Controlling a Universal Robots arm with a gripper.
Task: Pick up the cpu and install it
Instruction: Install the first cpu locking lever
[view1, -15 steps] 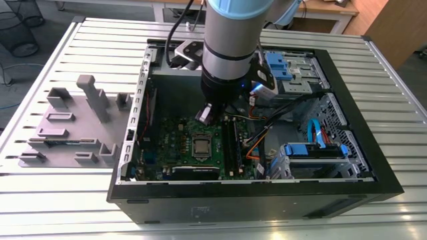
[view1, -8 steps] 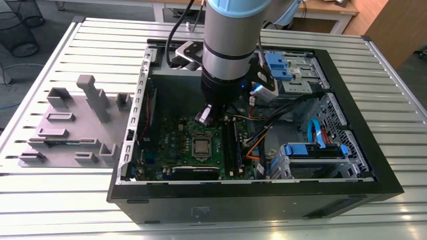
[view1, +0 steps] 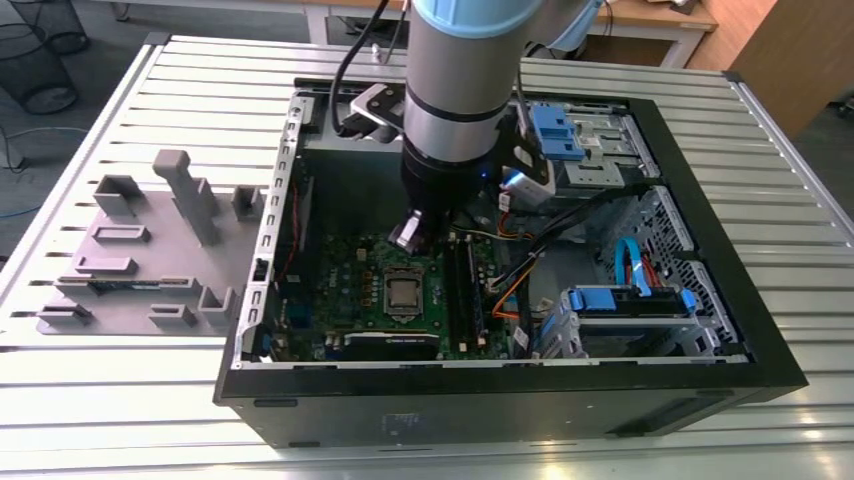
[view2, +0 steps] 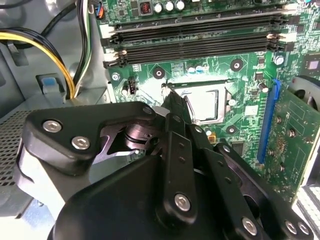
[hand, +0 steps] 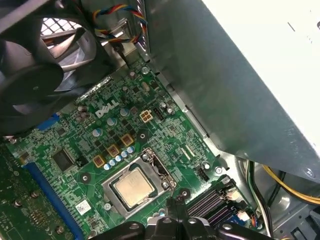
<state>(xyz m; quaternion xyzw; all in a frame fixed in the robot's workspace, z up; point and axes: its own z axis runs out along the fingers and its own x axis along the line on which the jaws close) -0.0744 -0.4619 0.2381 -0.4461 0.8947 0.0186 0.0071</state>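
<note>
Surface: slatted metal surface (view1: 160, 70) carries an open computer case (view1: 747, 350) at frame centre and grey fixture blocks (view1: 147, 250) at the exterior view's left.

Board: green board (view1: 354, 265) lies flat in the case floor, lower centre of the exterior view.

Cpu: cpu (view1: 402, 291) sits inside the socket frame (hand: 112, 197) on the board, silver top up; it also shows at centre right of the second wrist view (view2: 205, 102) and at lower centre of the first wrist view (hand: 132, 187). It appears level within the frame.

Claw: claw (view1: 411, 232) hangs just above the board, close beside the socket and toward the upper side of it in the exterior view. It carries nothing. Its jaws are closed.

Progress: judged from position, the cpu is already in its socket and the claw is apart from it. Whether the socket frame is latched down cannot be told.

Edges: memory slots (view2: 195, 35) run just beside the socket; a fan (hand: 35, 75) and a steel wall (hand: 225, 90) stand near.

Room: tight on the slot and fan sides; open upward through the case top. Cables (view1: 534, 255) hang at the exterior view's right of the arm.
</note>
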